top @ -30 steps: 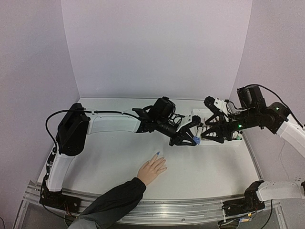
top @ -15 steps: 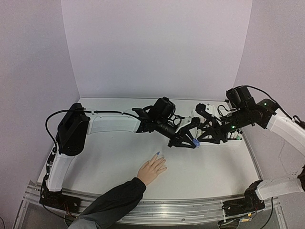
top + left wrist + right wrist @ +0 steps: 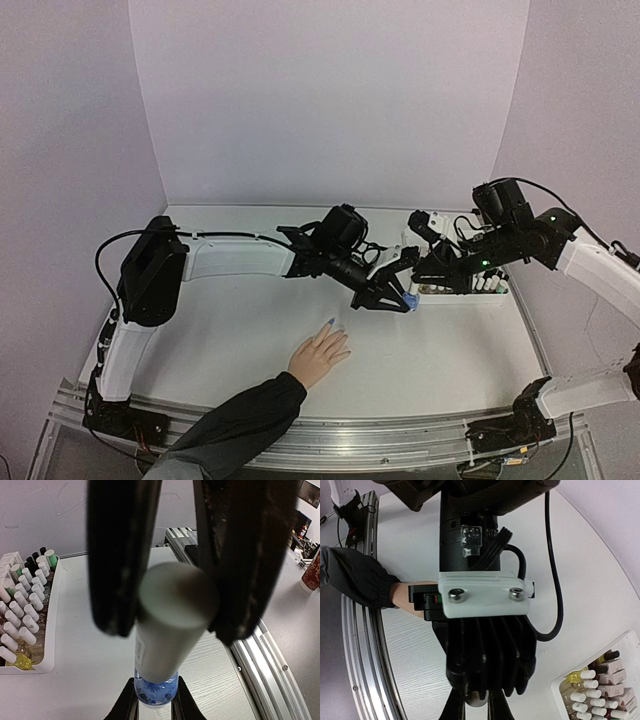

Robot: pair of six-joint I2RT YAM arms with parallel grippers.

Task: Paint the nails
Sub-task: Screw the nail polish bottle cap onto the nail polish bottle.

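A light-skinned hand (image 3: 320, 356) in a dark sleeve (image 3: 238, 420) lies flat on the table, with one fingertip nail (image 3: 330, 322) painted blue; the other nails are too small to make out. Above the table hangs a blue polish bottle (image 3: 155, 689) with a long white cap (image 3: 172, 610). My left gripper (image 3: 398, 288) (image 3: 170, 625) is shut on the bottle's blue body. Reaching in from the right, my right gripper (image 3: 418, 291) (image 3: 475, 708) is shut on the white cap, its thin fingers (image 3: 129, 706) on either side. In the right wrist view the left gripper's body hides most of the bottle.
A white tray (image 3: 497, 295) (image 3: 51, 645) (image 3: 559, 682) packed with several small polish bottles sits at the right rear, just behind both grippers. The hand (image 3: 405, 599) and sleeve (image 3: 355, 580) lie near the front metal rail (image 3: 400, 435).
My right arm has swung left to the bottle and its jaws have closed on the white cap. The left arm and the hand have stayed put.
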